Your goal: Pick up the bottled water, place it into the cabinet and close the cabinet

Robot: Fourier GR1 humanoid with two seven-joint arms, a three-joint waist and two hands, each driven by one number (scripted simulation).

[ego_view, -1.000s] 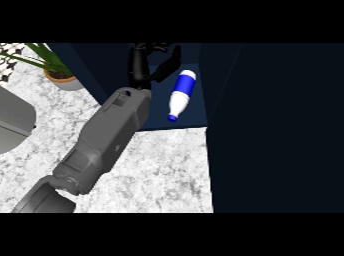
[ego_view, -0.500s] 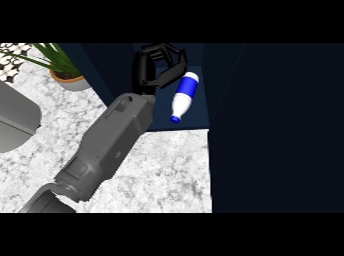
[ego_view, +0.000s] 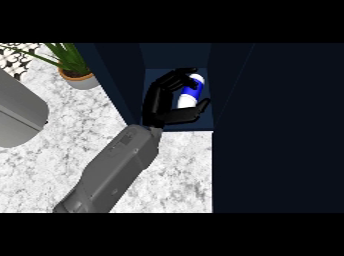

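The bottled water (ego_view: 193,91), white with a blue label, lies inside the dark blue cabinet (ego_view: 176,57) on its floor. My left hand (ego_view: 162,102) reaches into the cabinet opening and stands in front of the bottle, hiding its neck and cap at the lower end. The fingers (ego_view: 176,78) arch over the bottle's top end and the thumb (ego_view: 198,107) spreads out below it. The hand is open, and I cannot tell whether it touches the bottle. My right hand does not show.
A potted plant (ego_view: 73,67) stands on the marble counter (ego_view: 57,150) left of the cabinet. A grey appliance (ego_view: 5,110) fills the left edge. A broad dark cabinet panel (ego_view: 293,130) covers the right side.
My left hand has come down and to the right, from beside the bottle to over it. The bottle has stayed where it lay in the cabinet.
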